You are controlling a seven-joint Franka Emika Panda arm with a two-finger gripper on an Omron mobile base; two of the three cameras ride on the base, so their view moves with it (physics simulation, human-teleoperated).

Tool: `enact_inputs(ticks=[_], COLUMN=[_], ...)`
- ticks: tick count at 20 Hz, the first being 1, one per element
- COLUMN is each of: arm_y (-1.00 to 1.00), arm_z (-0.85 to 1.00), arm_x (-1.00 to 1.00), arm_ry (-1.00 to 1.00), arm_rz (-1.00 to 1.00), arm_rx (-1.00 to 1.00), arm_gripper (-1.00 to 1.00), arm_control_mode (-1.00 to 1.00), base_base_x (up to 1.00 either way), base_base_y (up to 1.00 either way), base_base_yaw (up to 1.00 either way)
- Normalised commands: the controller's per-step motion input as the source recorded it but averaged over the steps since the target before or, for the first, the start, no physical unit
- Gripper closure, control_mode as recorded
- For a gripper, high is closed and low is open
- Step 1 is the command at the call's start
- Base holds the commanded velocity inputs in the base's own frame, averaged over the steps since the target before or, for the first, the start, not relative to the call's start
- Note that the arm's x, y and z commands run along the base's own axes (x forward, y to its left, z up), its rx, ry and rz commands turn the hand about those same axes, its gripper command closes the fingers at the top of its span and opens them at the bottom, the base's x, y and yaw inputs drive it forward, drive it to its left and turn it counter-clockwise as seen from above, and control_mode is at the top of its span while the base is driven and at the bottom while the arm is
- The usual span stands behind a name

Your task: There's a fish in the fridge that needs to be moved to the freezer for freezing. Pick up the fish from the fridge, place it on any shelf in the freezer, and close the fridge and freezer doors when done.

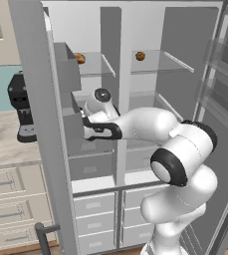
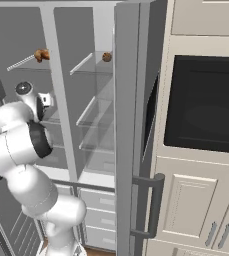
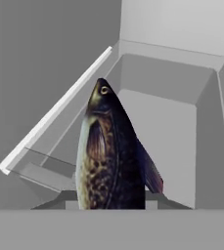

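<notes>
While the white arm with dark joints [image 1: 180, 159] reaches forward from the base, its two-finger gripper [image 1: 88, 130] sits inside the narrower freezer compartment [image 1: 85, 99] of the tall grey side-by-side appliance, jaws clamped on the dark speckled fish with a pale belly [image 3: 111, 156]. In the hand view the fish stands head-up along the gripper — its eye near the top (fins trailing to one side) — in front of a translucent glass shelf [image 3: 55, 122] and the pale back wall. Both tall flat grey doors stand open — the freezer door [image 1: 36, 124] and the fridge door [image 2: 131, 125]. Farther back, the wider fridge compartment [image 1: 155, 99] holds a round brown food item [image 1: 141, 56] on an upper shelf, and a longish, irregular brown item [image 1: 79, 58] lies on the freezer's upper shelf.
</notes>
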Motion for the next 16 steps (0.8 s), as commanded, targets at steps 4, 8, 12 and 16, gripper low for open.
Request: enact_inputs(ticks=[4, 8, 12, 16], arm_y=[0.0, 0.03, 0.11, 0.16], arm_z=[-0.07, -0.15, -0.25, -0.14], arm_x=[0.39, 0.43, 0.35, 0.33], arm_ry=[0.0, 0.05, 0.01, 0.02], arm_rz=[0.0, -0.04, -0.08, -0.11], arm_rx=[-0.02, -0.04, -0.07, -0.07], arm_gripper=[1.0, 1.0, 1.0, 1.0], arm_control_mode=[-1.0, -1.0, -1.0, -1.0], base_base_x=[0.0, 0.0, 0.0, 0.0], base_base_y=[0.0, 0.0, 0.0, 0.0], base_base_yaw=[0.0, 0.0, 0.0, 0.0])
